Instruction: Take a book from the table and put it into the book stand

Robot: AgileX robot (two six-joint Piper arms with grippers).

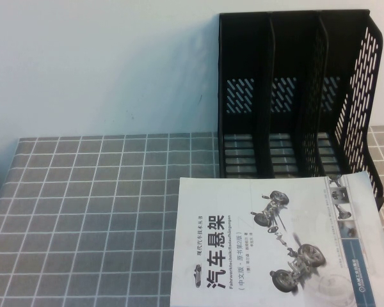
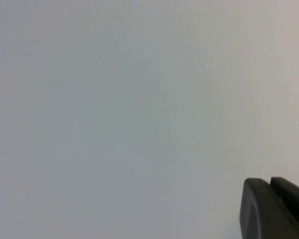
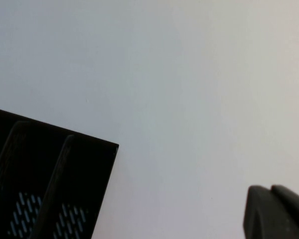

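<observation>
Left claw [image 2: 274,209], right claw [image 3: 276,211] face wall (grip unclear); book [image 1: 275,243] elsewhere, flat.

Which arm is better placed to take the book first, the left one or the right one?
Probably right. The book lies on the table's right half, before the book stand, and the right pincer already sees that stand. The left pincer faces only blank wall.
</observation>
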